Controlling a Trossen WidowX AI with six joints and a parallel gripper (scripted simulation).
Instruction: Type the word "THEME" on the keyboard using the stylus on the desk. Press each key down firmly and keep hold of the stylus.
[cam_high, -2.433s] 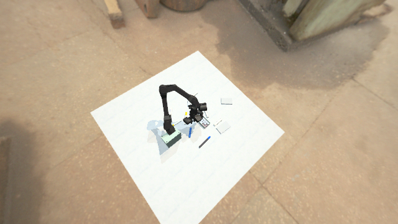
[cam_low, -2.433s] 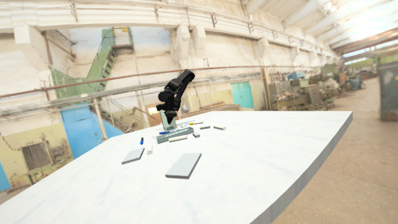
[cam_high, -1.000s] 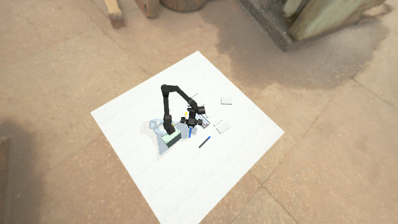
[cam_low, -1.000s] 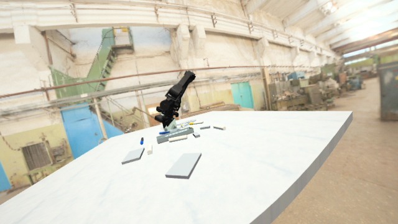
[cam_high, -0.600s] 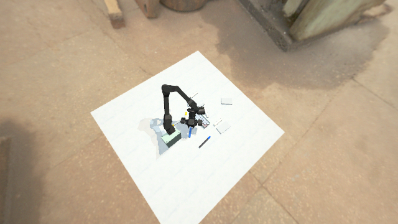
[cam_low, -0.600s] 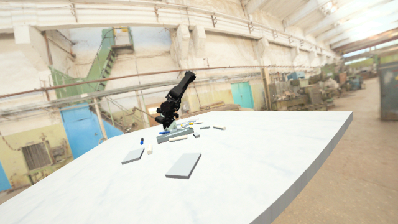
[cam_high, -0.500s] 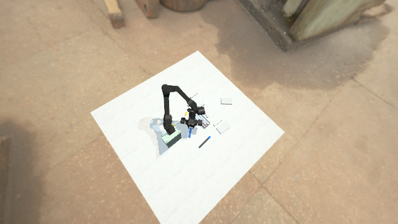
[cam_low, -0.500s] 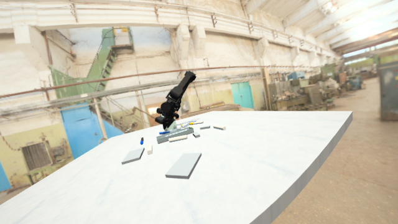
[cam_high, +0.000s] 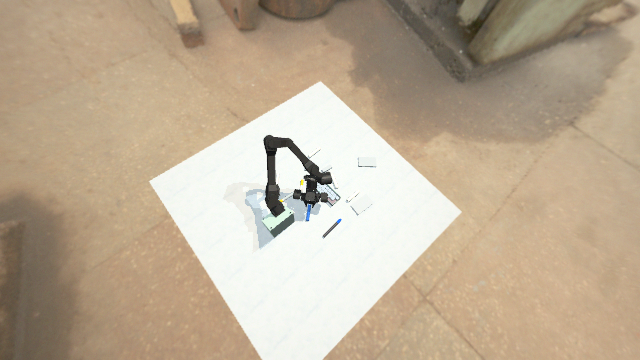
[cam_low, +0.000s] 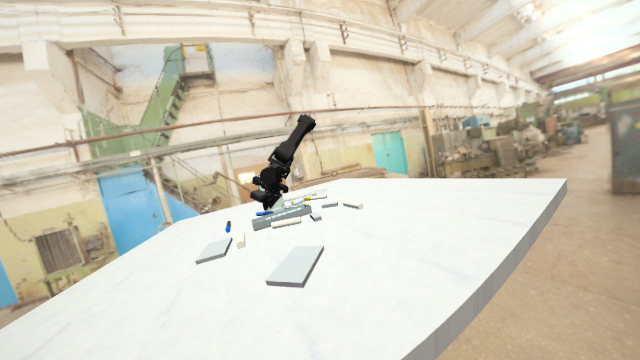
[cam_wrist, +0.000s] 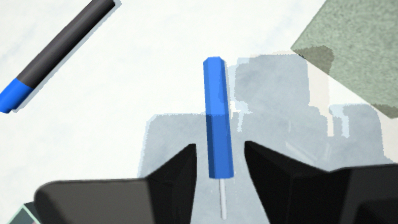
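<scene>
A blue stylus-like tool (cam_high: 308, 215) (cam_low: 263, 213) (cam_wrist: 216, 90) with a thin metal shaft lies on the white table. My gripper (cam_high: 310, 204) (cam_wrist: 220, 149) is partly open above it. In the wrist view the lower handle shows between the two fingertips, with a gap on each side, and neither finger touches it. The keyboard (cam_high: 331, 196) (cam_low: 282, 218) lies beside the gripper, partly hidden by the arm in the top view. Its keys are too small to read.
A black marker with a blue cap (cam_high: 331, 229) (cam_low: 228, 226) (cam_wrist: 65, 45) lies near the tool. The green block (cam_high: 280, 221) (cam_wrist: 355, 45) is at the arm's base. Two grey slabs (cam_high: 367, 162) (cam_low: 295, 266), several white sticks (cam_low: 286, 222) and a yellow-handled item (cam_low: 307, 199) lie around the keyboard.
</scene>
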